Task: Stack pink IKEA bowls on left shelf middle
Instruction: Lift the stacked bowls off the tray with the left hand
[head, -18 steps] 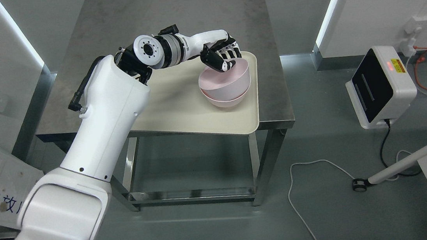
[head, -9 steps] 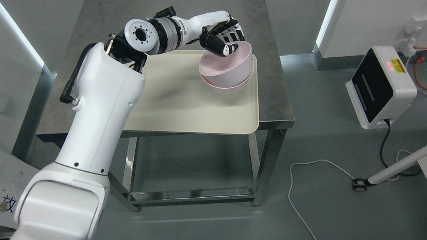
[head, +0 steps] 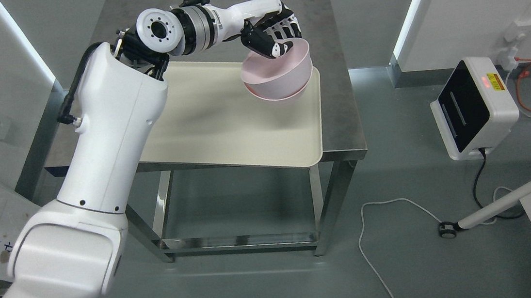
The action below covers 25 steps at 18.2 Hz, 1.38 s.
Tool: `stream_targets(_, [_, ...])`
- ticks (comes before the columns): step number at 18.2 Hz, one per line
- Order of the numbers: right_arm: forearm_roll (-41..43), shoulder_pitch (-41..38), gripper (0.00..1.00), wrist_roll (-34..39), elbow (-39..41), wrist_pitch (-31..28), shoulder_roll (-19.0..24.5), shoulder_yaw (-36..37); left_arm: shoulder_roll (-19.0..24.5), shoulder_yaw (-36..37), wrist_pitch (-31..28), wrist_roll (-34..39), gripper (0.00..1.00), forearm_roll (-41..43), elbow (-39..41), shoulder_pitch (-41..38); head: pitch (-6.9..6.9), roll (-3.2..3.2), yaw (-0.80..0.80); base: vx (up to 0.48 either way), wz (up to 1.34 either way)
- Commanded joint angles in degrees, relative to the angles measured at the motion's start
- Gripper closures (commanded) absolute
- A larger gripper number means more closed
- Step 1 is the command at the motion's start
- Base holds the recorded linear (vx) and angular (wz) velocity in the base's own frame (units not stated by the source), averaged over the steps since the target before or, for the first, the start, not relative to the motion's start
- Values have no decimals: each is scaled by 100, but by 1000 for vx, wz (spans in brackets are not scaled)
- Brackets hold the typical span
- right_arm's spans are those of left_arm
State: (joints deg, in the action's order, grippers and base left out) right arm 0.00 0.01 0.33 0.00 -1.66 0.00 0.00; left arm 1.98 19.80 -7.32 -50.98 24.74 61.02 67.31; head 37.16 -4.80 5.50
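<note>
Gripping the far rim of the nested pink bowls (head: 278, 77), the left robot hand (head: 274, 38) has its fingers curled over the edge, thumb inside, in the upper middle of the frame. The pair appears lifted clear of the cream tray (head: 224, 123) on the steel bench (head: 335, 113). They look like light, stiff, smooth plastic, so a one-sided rim pinch could let them tilt or slip apart; keeping them level seems wise.

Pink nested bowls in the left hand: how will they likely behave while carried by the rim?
The two nested, smooth pink bowls look rigid and probably light. Gripped at one rim point by the left hand, they may tilt. The lower bowl seems gripped too, but it might slip out.
</note>
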Motion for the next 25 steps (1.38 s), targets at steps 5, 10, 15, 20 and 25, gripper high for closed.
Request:
stream_targets(5, [0,-168,0,2,193,-27,-100,62,400,-398,-42,-123,100,5,656,-60,0,0,0,-7,0])
stream_targets(10, [0,-168,0,2,193,-27,-100,62,338,-249,-50,-123,100,14,656,-60,0,0,0,-54,-21])
stream_targets(15, [0,-168,0,2,193,-36,-100,62,364,-195,-51,-132,100,14,656,-60,0,0,0,-138,-112])
stream_targets(20, [0,-168,0,2,193,-36,-100,62,671,-301,-51,-255,100,-4,674,-69,0,0,0,-196,-96])
stream_targets(25, [0,-168,0,2,193,-36,-100,62,1014,-520,11,-334,100,-4,674,-139,0,0,0,-188,308])
